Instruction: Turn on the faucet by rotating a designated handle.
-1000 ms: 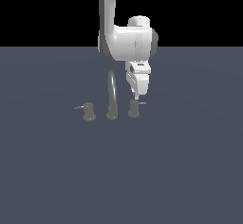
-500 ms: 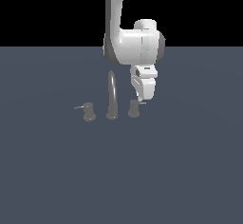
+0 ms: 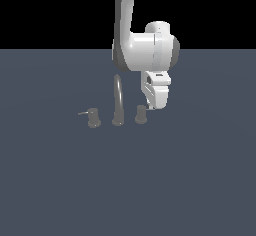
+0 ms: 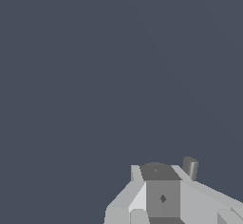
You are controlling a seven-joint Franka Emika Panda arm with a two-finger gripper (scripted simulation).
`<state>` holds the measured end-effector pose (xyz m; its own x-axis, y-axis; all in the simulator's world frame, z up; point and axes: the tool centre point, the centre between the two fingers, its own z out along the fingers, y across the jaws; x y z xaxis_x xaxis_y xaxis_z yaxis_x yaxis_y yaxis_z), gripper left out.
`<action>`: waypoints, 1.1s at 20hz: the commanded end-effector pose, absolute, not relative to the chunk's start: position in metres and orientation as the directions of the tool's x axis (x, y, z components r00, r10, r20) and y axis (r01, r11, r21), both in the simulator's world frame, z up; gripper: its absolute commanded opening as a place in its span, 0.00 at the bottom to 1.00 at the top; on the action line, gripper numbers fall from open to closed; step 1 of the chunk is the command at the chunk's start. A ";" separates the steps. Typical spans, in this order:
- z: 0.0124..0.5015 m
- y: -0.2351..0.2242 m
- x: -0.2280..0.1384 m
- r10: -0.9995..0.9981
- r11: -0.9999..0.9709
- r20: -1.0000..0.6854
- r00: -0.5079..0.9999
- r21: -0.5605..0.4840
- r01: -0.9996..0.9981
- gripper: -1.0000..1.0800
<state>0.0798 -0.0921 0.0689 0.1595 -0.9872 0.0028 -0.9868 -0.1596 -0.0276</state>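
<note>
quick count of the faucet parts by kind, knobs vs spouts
knobs: 2, one on the exterior view's left of the spout, one on its right beside the gripper
spouts: 1
total: 3

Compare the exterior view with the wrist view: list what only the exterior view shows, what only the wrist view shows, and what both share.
Only the exterior view shows the whole faucet: its arched spout, the twin knob with its lever pointing to the exterior view's left, and the white arm above. Only the wrist view shows the gripper's underside close up, with a dark diamond mark. Both show the gripper, the dark grey floor, and probably the handle, a small cylinder beside the gripper.
</note>
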 end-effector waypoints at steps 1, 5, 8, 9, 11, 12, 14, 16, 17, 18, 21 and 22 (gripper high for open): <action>0.067 -0.093 0.067 -0.988 -0.157 0.000 0.157 -0.012 -0.987 0.00; 0.065 -0.095 0.053 -0.988 -0.154 0.000 0.154 -0.007 -0.988 0.00; 0.064 -0.096 0.043 -0.988 -0.152 0.000 0.152 -0.003 -0.988 0.00; 0.064 -0.096 0.040 -0.989 -0.151 0.000 0.151 -0.002 -0.989 0.00; 0.063 -0.097 0.036 -0.989 -0.150 0.000 0.150 0.000 -0.989 0.00; 0.068 -0.103 0.048 -0.990 -0.143 0.009 0.143 -0.024 -0.989 0.00; 0.067 -0.097 0.042 -0.989 -0.144 0.007 0.144 -0.020 -0.989 0.00; 0.066 -0.090 0.036 -0.989 -0.145 0.006 0.145 -0.016 -0.989 0.00; 0.066 -0.087 0.033 -0.989 -0.146 0.005 0.146 -0.014 -0.989 0.00; 0.065 -0.084 0.030 -0.989 -0.147 0.004 0.146 -0.012 -0.989 0.00; 0.064 -0.074 0.020 -0.989 -0.148 0.002 0.148 -0.006 -0.989 0.00; 0.064 -0.071 0.017 -0.989 -0.149 0.001 0.149 -0.003 -0.989 0.00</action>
